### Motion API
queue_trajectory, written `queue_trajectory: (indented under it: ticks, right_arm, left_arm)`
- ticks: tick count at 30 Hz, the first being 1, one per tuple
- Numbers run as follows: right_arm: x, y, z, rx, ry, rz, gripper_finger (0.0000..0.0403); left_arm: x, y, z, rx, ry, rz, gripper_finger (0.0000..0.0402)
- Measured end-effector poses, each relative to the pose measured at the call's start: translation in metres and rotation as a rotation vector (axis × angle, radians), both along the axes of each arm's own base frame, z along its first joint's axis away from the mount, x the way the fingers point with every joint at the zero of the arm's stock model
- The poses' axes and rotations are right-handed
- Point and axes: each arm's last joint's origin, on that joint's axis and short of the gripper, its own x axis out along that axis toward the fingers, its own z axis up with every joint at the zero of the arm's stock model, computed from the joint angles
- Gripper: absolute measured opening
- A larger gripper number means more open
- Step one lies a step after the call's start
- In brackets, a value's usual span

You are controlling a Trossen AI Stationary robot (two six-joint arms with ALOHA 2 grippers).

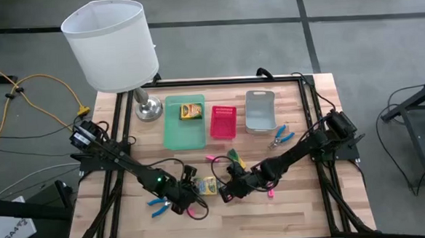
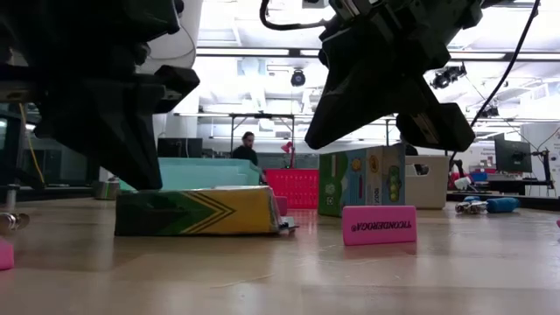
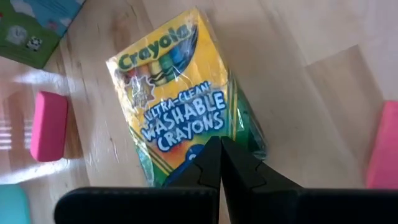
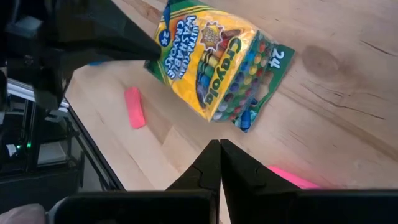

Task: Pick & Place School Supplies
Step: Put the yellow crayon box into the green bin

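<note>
A yellow-and-green crayon box point(image 1: 206, 185) lies flat on the table near the front middle. My left gripper point(image 1: 190, 188), shut, has its tips at the box's left end point(image 3: 186, 149). My right gripper point(image 1: 228, 192), also shut, hangs just right of this box point(image 4: 211, 59) and touches nothing. A second crayon box point(image 2: 363, 181) stands upright behind them. A third box point(image 1: 191, 111) lies in the green tray point(image 1: 184, 135). Pink erasers point(image 1: 271, 192) point(image 3: 48, 124) lie around the grippers. Blue-handled pliers lie at the front left point(image 1: 159, 204) and the right point(image 1: 280, 136). My left gripper has its shut fingertips point(image 3: 214, 158) set on the lying crayon box's printed top face, near one short end point(image 3: 186, 149). The fingers slant down from the table's left. The box lies flat on the table.
A white-shaded lamp point(image 1: 114, 44) stands at the back left. The pink basket point(image 1: 223, 122) and the grey tray point(image 1: 260, 111) sit behind the grippers. One pink eraser point(image 2: 379, 224) stands on edge close to the camera. A person point(image 2: 248, 144) sits in the room beyond.
</note>
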Motion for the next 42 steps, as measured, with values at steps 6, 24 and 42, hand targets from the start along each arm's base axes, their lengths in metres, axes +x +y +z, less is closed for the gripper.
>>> queue_trajectory:
  ticks: [6, 24, 42]
  right_arm:
    - [-0.001, 0.0, -0.001, -0.006, 0.01, 0.002, 0.0002]
    - [-0.001, 0.0, -0.001, -0.005, 0.008, 0.002, 0.0002]
    - [0.007, -0.003, 0.005, 0.005, -0.071, 0.016, 0.0002]
  left_arm:
    - [-0.005, 0.002, -0.008, -0.022, 0.016, 0.032, 0.0]
    - [-0.025, -0.014, -0.013, 0.042, -0.04, 0.125, 0.0]
    - [-0.03, -0.01, 0.006, 0.012, -0.072, 0.109, 0.0]
